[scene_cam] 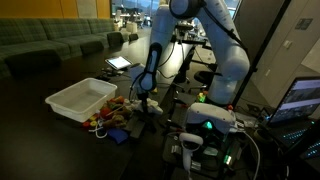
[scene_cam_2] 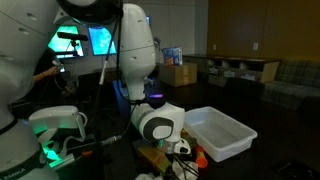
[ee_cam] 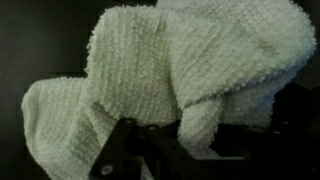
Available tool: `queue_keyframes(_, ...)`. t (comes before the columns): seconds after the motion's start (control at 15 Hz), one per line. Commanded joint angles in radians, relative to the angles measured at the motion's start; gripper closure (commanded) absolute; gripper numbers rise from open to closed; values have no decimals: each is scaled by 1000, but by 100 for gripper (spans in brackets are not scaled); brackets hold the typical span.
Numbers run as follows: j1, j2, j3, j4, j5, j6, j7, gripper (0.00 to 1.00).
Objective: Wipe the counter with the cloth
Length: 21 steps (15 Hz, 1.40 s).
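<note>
A white terry cloth fills most of the wrist view, bunched in thick folds on the dark counter. One fold hangs down between the dark fingers of my gripper, which looks shut on it. In both exterior views the gripper is low over the dark counter, beside a pile of small colourful objects. The arm and wrist only partly hide the cloth in the exterior views.
A white plastic bin stands on the counter close to the gripper. A laptop lies further back. Cardboard boxes and a sofa are behind. Electronics with green lights sit near the arm base.
</note>
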Motion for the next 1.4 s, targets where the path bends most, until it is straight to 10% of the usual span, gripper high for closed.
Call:
queue_keyframes(0.0, 61, 15, 0, -3, 40, 30, 73, 98)
queue_keyframes(0.8, 272, 17, 1, 37, 166, 31, 384, 98)
queue_keyframes(1.33, 262, 9, -106, 38, 134, 16, 388, 98)
